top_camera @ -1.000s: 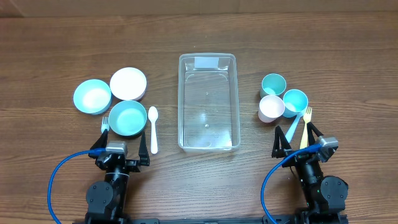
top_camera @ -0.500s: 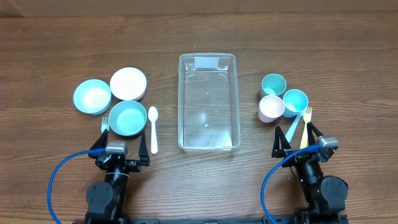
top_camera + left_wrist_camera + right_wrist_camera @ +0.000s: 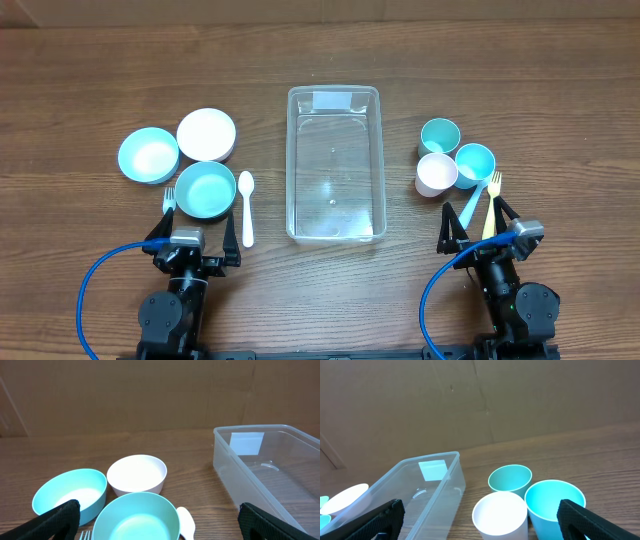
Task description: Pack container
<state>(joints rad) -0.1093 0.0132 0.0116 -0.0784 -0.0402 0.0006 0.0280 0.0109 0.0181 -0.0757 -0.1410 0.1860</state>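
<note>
Nearest the robot, both grippers hang wide open and empty. The left gripper (image 3: 198,220) is just behind the teal bowl (image 3: 205,190), and the right gripper (image 3: 475,215) is just behind the white cup (image 3: 437,173). The container (image 3: 335,170) sits empty midway between them. Its long axis runs away from the robot, and neither arm is nearer.

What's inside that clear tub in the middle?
Nothing: the container is empty. Its clear bottom shows the table beneath, and a white label sits on its far wall. Nothing there is hidden.
</note>
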